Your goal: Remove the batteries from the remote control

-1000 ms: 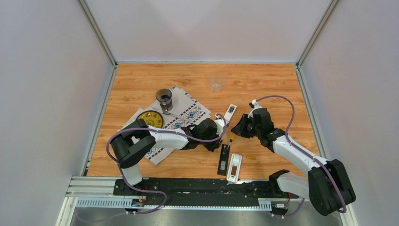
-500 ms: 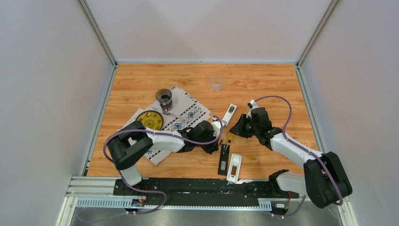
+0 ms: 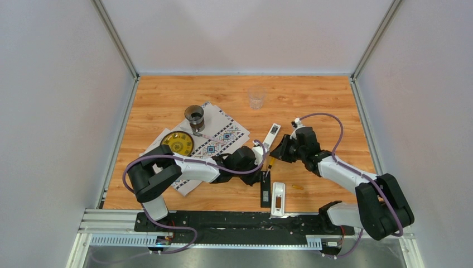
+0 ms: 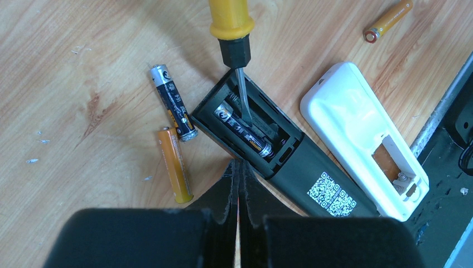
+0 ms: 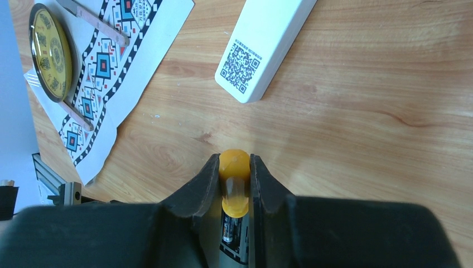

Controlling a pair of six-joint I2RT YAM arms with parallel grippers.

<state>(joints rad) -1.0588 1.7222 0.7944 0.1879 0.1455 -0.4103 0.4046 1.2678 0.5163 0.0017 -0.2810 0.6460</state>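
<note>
The black remote (image 4: pixel 312 173) lies back up with its compartment open; one dark battery (image 4: pixel 242 129) sits inside. My left gripper (image 4: pixel 238 166) is shut and empty, its tips against the remote's near edge. My right gripper (image 5: pixel 234 163) is shut on the orange-handled screwdriver (image 5: pixel 234 167), whose blade (image 4: pixel 242 100) reaches into the compartment beside the battery. A dark battery (image 4: pixel 173 103) and an orange battery (image 4: pixel 174 166) lie loose left of the remote, and another orange one (image 4: pixel 389 19) lies further off. In the top view both grippers, left (image 3: pixel 257 176) and right (image 3: pixel 277 153), meet over the black remote (image 3: pixel 266 191).
A white remote (image 4: pixel 362 134) with an open, empty compartment lies next to the black one. A second white remote (image 5: pixel 262 50) lies further back. A patterned mat (image 3: pixel 215 139) with a yellow disc (image 3: pixel 178 142) and a dark cup (image 3: pixel 194 117) is at the left. A glass (image 3: pixel 256 99) stands at the back.
</note>
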